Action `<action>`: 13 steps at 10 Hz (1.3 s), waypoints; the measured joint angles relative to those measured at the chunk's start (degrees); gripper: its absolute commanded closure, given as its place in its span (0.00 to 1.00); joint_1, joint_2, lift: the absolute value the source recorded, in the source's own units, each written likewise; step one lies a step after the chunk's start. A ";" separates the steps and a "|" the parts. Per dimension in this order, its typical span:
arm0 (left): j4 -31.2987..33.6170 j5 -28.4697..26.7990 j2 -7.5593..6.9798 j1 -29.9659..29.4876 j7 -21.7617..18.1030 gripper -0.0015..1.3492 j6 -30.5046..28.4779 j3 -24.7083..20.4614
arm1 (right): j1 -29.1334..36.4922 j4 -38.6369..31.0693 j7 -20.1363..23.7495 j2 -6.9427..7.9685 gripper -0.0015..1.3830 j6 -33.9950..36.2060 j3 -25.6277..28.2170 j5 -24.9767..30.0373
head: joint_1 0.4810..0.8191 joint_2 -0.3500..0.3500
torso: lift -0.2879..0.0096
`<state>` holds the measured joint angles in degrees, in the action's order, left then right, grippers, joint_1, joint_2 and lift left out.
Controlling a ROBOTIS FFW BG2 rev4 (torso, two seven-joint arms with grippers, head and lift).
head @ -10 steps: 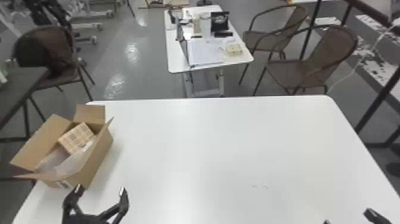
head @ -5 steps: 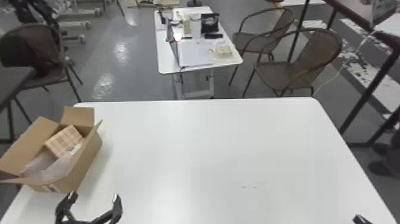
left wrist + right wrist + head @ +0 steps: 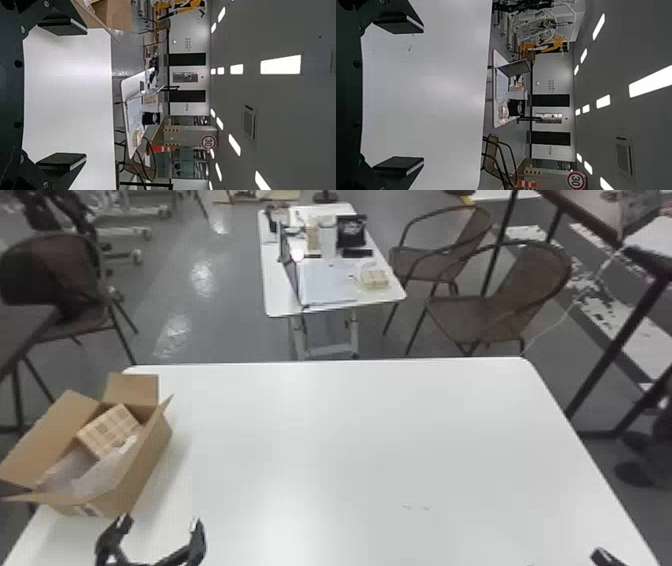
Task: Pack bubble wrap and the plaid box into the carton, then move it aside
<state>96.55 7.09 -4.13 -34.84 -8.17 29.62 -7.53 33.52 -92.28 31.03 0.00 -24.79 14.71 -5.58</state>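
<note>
Carton point(image 3: 142, 472) stands forward-left of the left gripper's point(image 3: 160, 521) wide-open jaws.

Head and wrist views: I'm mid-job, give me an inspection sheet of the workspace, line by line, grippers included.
Surface: white table, small faint marks toward the near side.
Job's things: carton at the table's left, flaps unfolded; plaid box tilted inside, beside bubble wrap.
Clutter: open laptop and small items, on the far table.
Grippers: left and right both open, nothing held.
Cables: thin pale cord beyond the table.
Surroundings: brown chairs, grey floor.
</note>
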 measured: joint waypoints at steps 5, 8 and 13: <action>-0.73 1.05 -0.38 0.01 -0.08 0.13 -0.17 0.50 | -0.12 0.25 0.09 0.00 0.09 0.08 -0.12 -0.28 | 0.63 0.56 | 0.99; -0.91 1.48 -0.61 0.20 -0.09 0.13 -0.21 0.91 | -0.21 0.32 0.19 0.00 0.09 0.31 -0.29 -0.51 | 0.63 0.56 | 0.99; -1.26 2.64 -1.10 0.33 -0.21 0.13 -0.18 1.32 | -0.17 0.52 0.35 0.00 0.09 0.70 -0.30 -1.19 | 0.63 0.56 | 0.99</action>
<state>95.29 9.73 -5.23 -34.50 -8.39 29.44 -6.21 33.35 -91.76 31.37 0.00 -24.09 14.41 -6.77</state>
